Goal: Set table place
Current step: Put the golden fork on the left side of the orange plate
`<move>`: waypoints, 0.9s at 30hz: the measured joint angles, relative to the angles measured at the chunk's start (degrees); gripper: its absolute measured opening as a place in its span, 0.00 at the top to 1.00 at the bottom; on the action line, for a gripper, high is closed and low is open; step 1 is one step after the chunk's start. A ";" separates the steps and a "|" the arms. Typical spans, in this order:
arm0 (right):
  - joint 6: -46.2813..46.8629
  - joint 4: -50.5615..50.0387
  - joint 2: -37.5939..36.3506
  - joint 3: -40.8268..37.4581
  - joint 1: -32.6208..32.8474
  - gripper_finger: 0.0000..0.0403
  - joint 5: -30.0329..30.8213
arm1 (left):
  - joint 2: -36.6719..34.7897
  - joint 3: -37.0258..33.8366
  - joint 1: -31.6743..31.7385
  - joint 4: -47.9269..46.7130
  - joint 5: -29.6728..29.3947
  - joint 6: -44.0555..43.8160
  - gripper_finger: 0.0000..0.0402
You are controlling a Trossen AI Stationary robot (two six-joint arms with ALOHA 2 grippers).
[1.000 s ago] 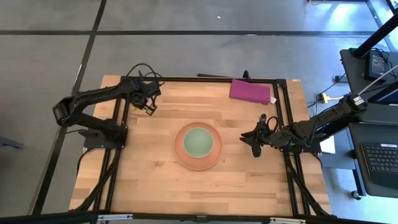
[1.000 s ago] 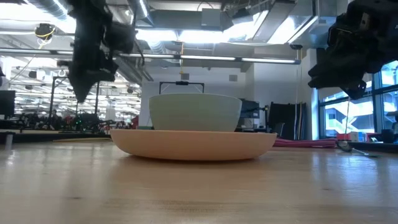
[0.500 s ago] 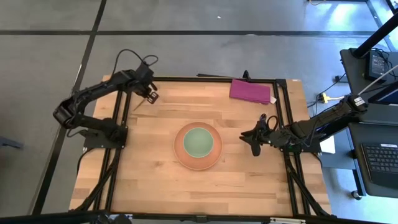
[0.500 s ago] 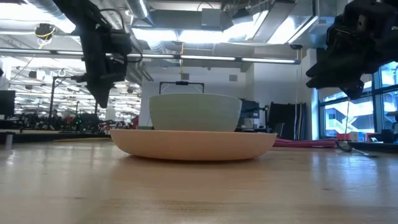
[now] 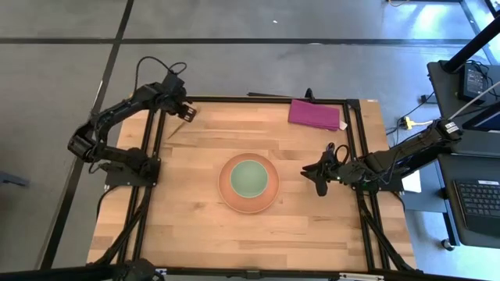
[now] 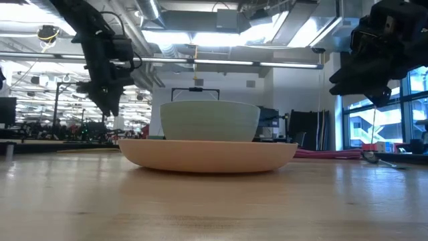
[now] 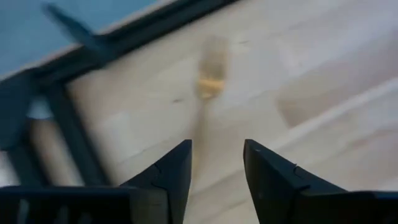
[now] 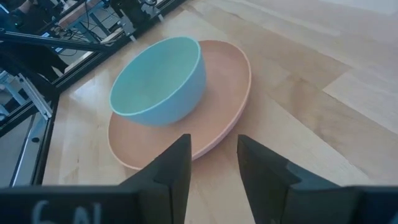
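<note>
Left tool (image 5: 187,112) hovers over the fork (image 7: 210,78) at the tabletop's (image 5: 203,226) far-left corner, fingers parted. Right tool (image 5: 319,179) waits beside the plate (image 5: 231,193), fingers slightly apart.

Orange plate (image 5: 248,183) dead centre on the pale, streaky butcher-block table (image 5: 195,226), and sitting in it a soft green bowl (image 5: 249,177), which reads more aqua-blue in the right wrist view. Past the plate at the far right corner, a flat magenta rectangle (image 5: 316,114). Black rail frame (image 5: 148,195) all round the plate. Both arms are black, the left gripper (image 5: 187,112) and right gripper (image 5: 316,176) too. Under the left gripper, a blurred gold smear (image 7: 210,84) on the light wood. The floor (image 5: 234,70) beyond the table is grey with dark lines.
</note>
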 joint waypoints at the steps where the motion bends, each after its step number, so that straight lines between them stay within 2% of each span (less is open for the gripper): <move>1: 0.01 0.00 0.00 0.00 0.00 0.67 -0.01 | 0.00 -0.46 -0.12 0.40 1.20 -0.01 0.65; 9: -0.01 -0.07 0.00 0.00 0.00 0.67 0.02 | 0.03 -7.75 -0.02 6.55 -1.43 -1.93 0.72; 15: -0.27 -0.15 0.00 0.00 0.00 0.67 0.02 | 0.04 -8.11 -0.06 8.66 -0.57 5.81 0.76; 18: -0.27 -0.19 0.00 0.00 0.00 0.67 0.02 | 0.04 -8.11 0.26 8.53 -0.15 5.52 0.76; 22: -0.25 -0.16 0.00 0.00 0.00 0.67 0.02 | 1.42 -8.11 0.60 8.37 3.88 2.65 0.77; 27: -0.23 -0.13 0.00 0.00 0.00 0.67 0.04 | 6.54 -8.11 0.57 8.63 2.09 1.14 0.77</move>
